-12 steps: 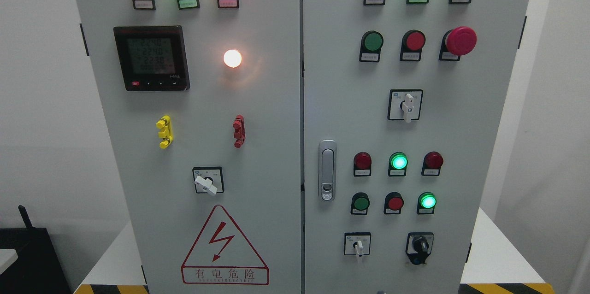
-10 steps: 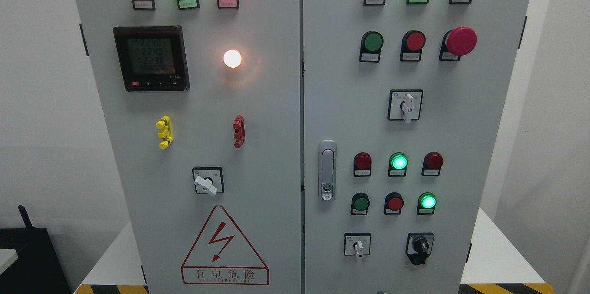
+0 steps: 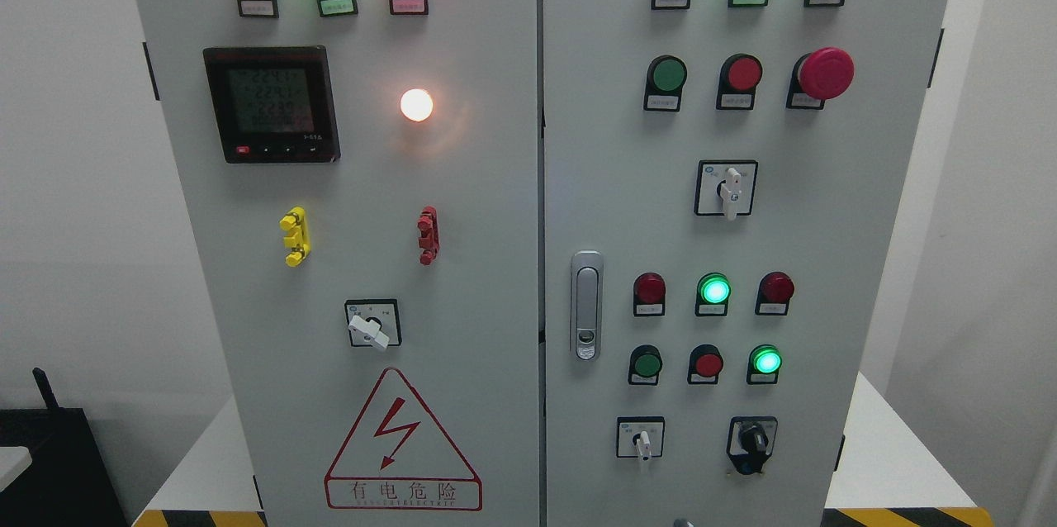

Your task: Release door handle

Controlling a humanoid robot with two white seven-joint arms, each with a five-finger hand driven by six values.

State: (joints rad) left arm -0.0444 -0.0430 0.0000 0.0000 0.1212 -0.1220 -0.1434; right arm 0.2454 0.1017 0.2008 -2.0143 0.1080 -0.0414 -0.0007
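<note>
A grey electrical cabinet fills the head view, both of its doors closed. The silver door handle [image 3: 586, 306] lies flush and upright on the left edge of the right door [image 3: 826, 263], just right of the centre seam. Nothing touches it. Of my hands and arms, only a fingertip of the right hand shows, at the bottom edge of the picture.
The left door [image 3: 479, 205] carries indicator lamps, a black meter [image 3: 272, 104], a lit white lamp, yellow and red terminals, a rotary switch and a red warning triangle [image 3: 402, 444]. The right door holds buttons, lamps, a red emergency stop [image 3: 825, 73] and selector switches. A black box [image 3: 49, 461] stands lower left.
Only the digits on the meter display have changed. The cabinet, handle and view are unchanged.
</note>
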